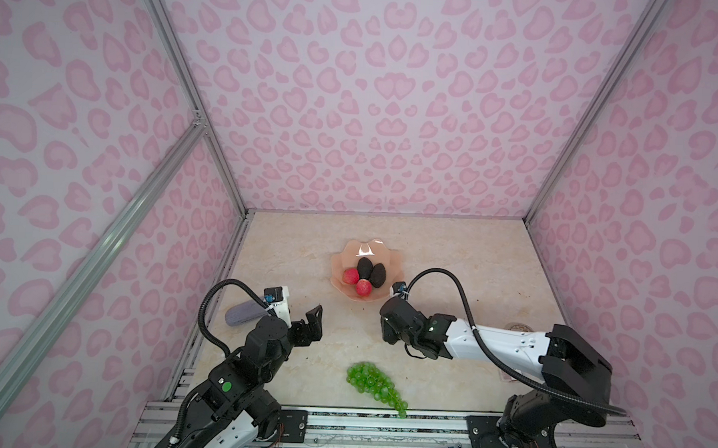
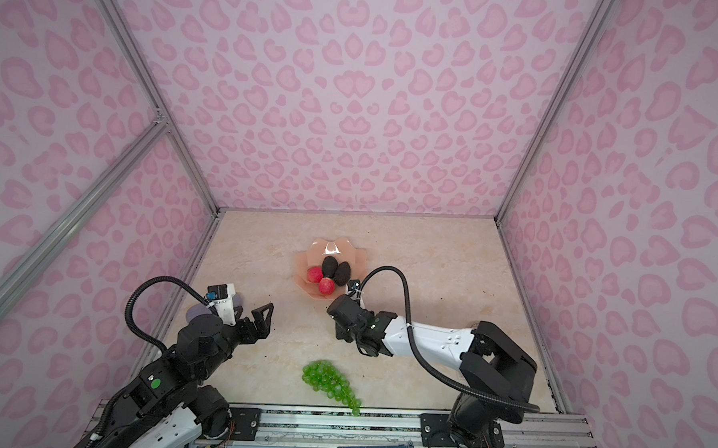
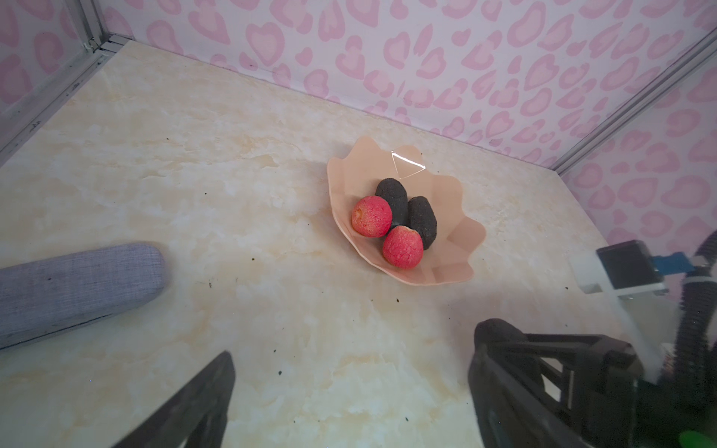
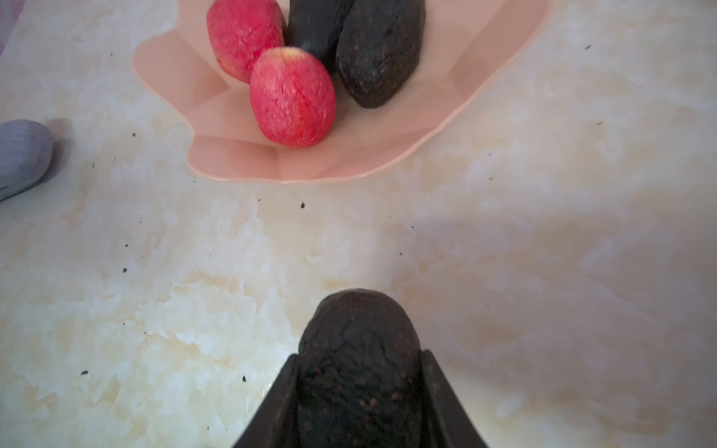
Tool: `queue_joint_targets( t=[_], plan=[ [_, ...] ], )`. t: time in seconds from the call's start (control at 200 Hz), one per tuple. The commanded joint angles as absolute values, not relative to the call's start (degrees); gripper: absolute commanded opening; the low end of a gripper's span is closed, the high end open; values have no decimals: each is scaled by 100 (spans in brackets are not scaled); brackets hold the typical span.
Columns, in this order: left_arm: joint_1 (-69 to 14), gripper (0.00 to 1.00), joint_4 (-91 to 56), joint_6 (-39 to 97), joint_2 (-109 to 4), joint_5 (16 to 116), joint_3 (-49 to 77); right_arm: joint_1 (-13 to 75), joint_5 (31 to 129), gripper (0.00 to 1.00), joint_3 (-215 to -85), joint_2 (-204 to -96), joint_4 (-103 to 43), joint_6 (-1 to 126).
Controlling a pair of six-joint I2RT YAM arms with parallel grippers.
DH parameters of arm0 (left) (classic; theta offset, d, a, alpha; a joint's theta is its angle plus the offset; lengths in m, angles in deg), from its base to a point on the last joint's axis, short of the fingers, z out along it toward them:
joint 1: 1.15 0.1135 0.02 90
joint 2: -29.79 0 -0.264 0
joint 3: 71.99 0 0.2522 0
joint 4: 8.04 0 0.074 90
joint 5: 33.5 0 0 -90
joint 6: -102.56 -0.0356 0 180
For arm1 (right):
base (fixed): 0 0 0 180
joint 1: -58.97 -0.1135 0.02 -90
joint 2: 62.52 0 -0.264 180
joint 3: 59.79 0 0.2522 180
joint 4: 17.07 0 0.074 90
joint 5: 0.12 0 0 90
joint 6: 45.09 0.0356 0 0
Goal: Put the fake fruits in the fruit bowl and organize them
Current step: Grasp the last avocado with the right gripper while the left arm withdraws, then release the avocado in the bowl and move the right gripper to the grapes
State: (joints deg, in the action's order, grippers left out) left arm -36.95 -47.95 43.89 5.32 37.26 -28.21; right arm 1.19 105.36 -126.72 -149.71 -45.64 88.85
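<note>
The table is mostly bare, and the bowl sits near its middle, just ahead of my right gripper, with some bare dish showing on its right side. My left gripper hangs wide open and empty off to the left, clear of the path. The grapes lie near the front edge, well apart from the bowl, a job for a later trip. My right jaws are closed snug on the flanks of the third avocado, its blunt end poking forward toward the bowl; it is off the table. The two avocados already in the bowl lie side by side, touching. So I judge the tidy move is to lift enough to clear the wavy rim, carry straight ahead, and lower mine onto the bare part beside them, lengthwise like them, before I open. I want to stay off the red fruits: the near one rests close to the rim and looks likely to roll if nudged.
</note>
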Motion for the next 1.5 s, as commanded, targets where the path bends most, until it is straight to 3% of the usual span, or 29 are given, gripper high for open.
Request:
queue_joint_targets(
  t=[0.0,0.22,0.46,0.76,0.885,0.985,1.095,1.29,1.495],
  plan=[
    [-3693,95,-4582,4385,493,3804,-2779,243,11124,30,-12769,-14655,-5061,8586],
    [-3693,95,-4619,4394,520,3869,-2768,963,10855,29,-13381,-14845,-4476,7884],
    [-3690,95,-4773,4350,699,3836,-2690,1456,10403,30,-14851,-16218,-4495,7451],
    [-3692,95,-4957,4385,782,3891,-2589,1955,10107,30,-15727,-17580,-4413,7487],
    [-3691,95,-4984,4403,804,3896,-2598,2010,10034,36,-16093,-17958,-4553,7449],
    [-3693,95,-5014,4389,808,3895,-2580,2042,10006,52,-16222,-18111,-4684,7484],
    [-3692,95,-5041,4359,795,3882,-2545,2089,9876,63,-16208,-18064,-4691,7510],
    [-3693,95,-5042,4352,791,3879,-2501,2078,9920,66,-15917,-17329,-4718,7376],
    [-3693,95,-5028,4324,891,3897,-2458,1587,9286,72,-14063,-15637,-4198,6853]
  ],
)
